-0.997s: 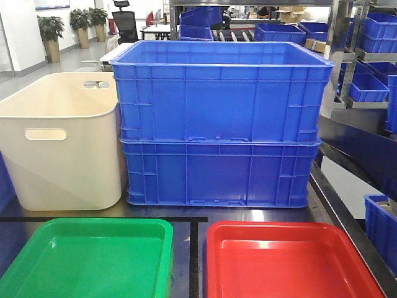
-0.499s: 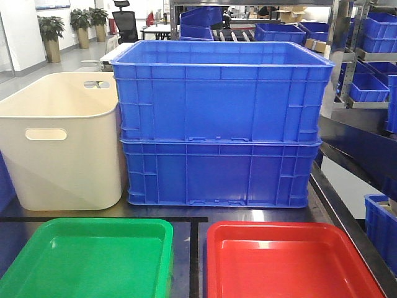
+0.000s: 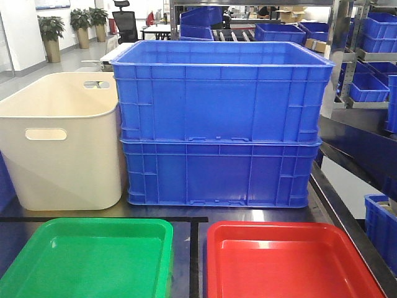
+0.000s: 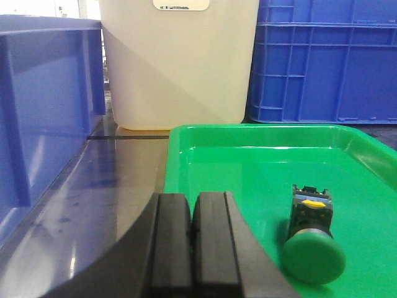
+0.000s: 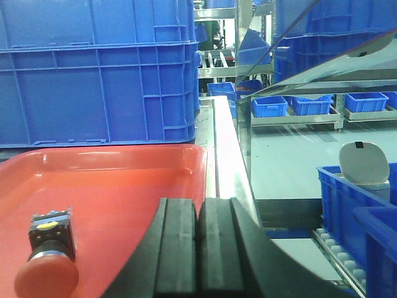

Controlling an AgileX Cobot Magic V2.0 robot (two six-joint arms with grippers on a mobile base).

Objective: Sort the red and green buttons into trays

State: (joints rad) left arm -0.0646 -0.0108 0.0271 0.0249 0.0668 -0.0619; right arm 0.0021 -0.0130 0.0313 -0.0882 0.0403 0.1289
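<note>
A green button (image 4: 313, 239) lies in the green tray (image 4: 248, 158), just right of the clenched, empty left gripper (image 4: 192, 239). A red button (image 5: 48, 261) lies in the red tray (image 5: 118, 180), left of the clenched, empty right gripper (image 5: 198, 245).

Right gripper (image 5: 197, 248), black with ribbed pads, fills the lower centre of the view; its two fingers are pressed together with nothing between them. It sits above the near right part of the shallow glossy red plastic tray (image 5: 124, 180). One red mushroom-head push button (image 5: 48, 261) with a black body and a yellow patch on its back lies on its side on the tray floor, lower left, apart from the gripper. Two stacked deep blue ribbed plastic crates (image 5: 99, 68) stand just behind the tray's far rim. Right of the tray runs the table's metal edge (image 5: 226, 155). Beyond it, blue bins on shelving (image 5: 310, 102).
</note>
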